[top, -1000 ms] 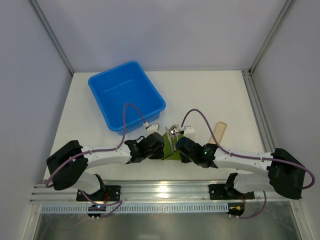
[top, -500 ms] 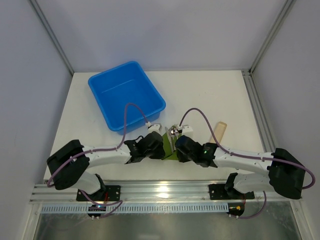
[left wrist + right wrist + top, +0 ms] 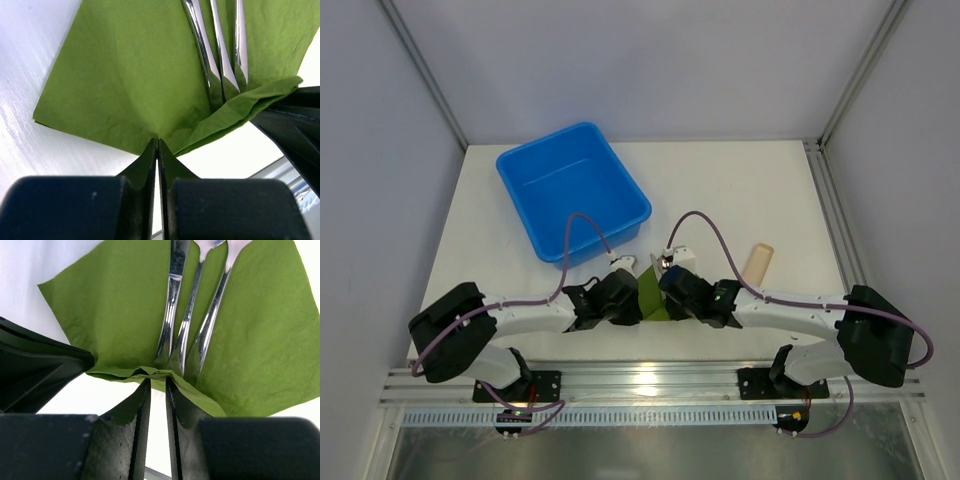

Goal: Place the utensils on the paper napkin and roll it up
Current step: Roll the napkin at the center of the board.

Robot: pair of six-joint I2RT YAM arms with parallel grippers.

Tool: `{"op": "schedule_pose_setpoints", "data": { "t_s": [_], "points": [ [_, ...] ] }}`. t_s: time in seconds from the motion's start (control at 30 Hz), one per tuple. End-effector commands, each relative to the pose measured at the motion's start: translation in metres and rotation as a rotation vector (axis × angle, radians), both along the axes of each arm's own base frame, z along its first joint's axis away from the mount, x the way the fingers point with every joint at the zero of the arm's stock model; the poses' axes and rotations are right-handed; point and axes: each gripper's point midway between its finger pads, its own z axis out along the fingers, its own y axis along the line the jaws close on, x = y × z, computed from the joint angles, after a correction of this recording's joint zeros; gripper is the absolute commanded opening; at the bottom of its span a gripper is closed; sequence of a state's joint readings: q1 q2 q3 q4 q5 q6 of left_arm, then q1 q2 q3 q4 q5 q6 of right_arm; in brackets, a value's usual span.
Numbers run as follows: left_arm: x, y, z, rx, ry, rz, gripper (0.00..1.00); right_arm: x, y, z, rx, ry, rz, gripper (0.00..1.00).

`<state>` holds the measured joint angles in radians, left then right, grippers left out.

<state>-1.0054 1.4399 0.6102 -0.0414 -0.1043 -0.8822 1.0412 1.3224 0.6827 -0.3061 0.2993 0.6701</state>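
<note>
Three utensils [image 3: 187, 322] lie side by side on the green paper napkin [image 3: 130, 75] on the white worktop [image 3: 750, 190]. The left claw [image 3: 158, 143] and the right claw [image 3: 157, 383] are each closed, pinching the napkin's near edge, which is folded up over the handle ends.

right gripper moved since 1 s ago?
Yes. The right gripper, pinching the napkin, has shifted left, away from the beige cylinder.
</note>
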Motion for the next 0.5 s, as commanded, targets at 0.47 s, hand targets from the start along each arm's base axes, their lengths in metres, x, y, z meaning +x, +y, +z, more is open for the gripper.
{"op": "schedule_pose_setpoints", "data": {
  "t_s": [0.47],
  "points": [
    [0.008,0.000,0.026,-0.026,-0.055,0.010,0.02,0.018,0.016,0.006,-0.016,-0.053,0.006,0.22]
  ]
}}
